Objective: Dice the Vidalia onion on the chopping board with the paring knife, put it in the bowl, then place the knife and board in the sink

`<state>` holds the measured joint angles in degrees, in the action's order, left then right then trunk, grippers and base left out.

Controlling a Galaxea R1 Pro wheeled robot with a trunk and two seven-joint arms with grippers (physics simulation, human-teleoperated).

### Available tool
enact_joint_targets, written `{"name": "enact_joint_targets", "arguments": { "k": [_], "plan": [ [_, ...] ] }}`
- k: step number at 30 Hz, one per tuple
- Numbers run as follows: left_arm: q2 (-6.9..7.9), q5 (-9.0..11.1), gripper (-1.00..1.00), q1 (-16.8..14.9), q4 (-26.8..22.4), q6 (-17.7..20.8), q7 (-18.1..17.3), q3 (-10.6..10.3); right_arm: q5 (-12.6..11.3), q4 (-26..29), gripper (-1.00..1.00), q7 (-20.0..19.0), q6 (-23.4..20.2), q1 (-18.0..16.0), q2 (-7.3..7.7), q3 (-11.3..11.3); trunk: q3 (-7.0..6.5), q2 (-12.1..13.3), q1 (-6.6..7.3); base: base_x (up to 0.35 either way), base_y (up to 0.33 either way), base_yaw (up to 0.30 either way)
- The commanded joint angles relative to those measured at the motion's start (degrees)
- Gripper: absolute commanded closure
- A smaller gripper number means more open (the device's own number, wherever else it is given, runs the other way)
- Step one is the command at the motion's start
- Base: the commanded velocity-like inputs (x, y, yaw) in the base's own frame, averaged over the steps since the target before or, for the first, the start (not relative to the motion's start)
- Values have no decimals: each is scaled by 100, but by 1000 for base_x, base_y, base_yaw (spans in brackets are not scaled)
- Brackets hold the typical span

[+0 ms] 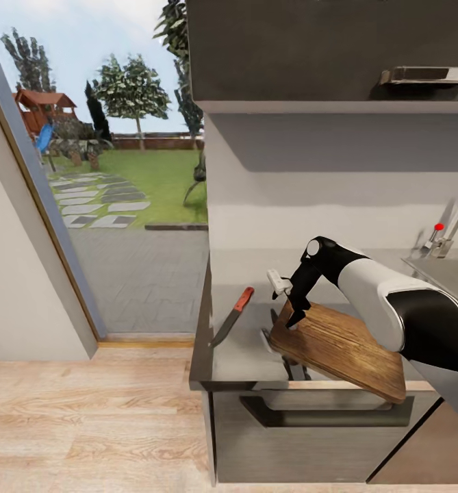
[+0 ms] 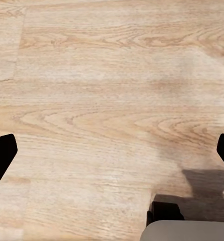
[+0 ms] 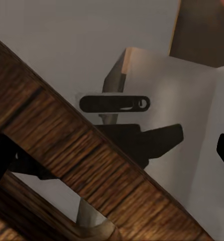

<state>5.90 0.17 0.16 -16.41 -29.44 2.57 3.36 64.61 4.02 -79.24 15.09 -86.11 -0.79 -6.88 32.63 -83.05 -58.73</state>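
I see my right pincer (image 1: 288, 316) wide open at the chopping board (image 1: 341, 349), which tilts above the bench (image 1: 235, 356) near its front edge. The paring knife (image 1: 233, 316) lies flat at the board's nine o'clock, just beside it and apart. The sink (image 1: 448, 270) with its faucet (image 1: 451, 233) sits at two o'clock. My left pincer (image 2: 112, 150) hangs wide apart over the wooden floor (image 2: 102, 100).
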Motion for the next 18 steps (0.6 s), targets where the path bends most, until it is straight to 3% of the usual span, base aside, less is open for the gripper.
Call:
{"name": "enact_joint_targets", "arguments": {
  "k": [1, 18],
  "plan": [
    [-1, 0, -100, 2, -5, -9, 6, 6, -27, 4, -100, -6, 29, -3, 0, -41, 5, -3, 0, -5, -1, 0],
    [-1, 0, -100, 1, -2, -2, 6, 6, -27, 2, -100, 5, 30, 6, 0, -41, 5, -3, 0, -1, 0, 0]
  ]
}}
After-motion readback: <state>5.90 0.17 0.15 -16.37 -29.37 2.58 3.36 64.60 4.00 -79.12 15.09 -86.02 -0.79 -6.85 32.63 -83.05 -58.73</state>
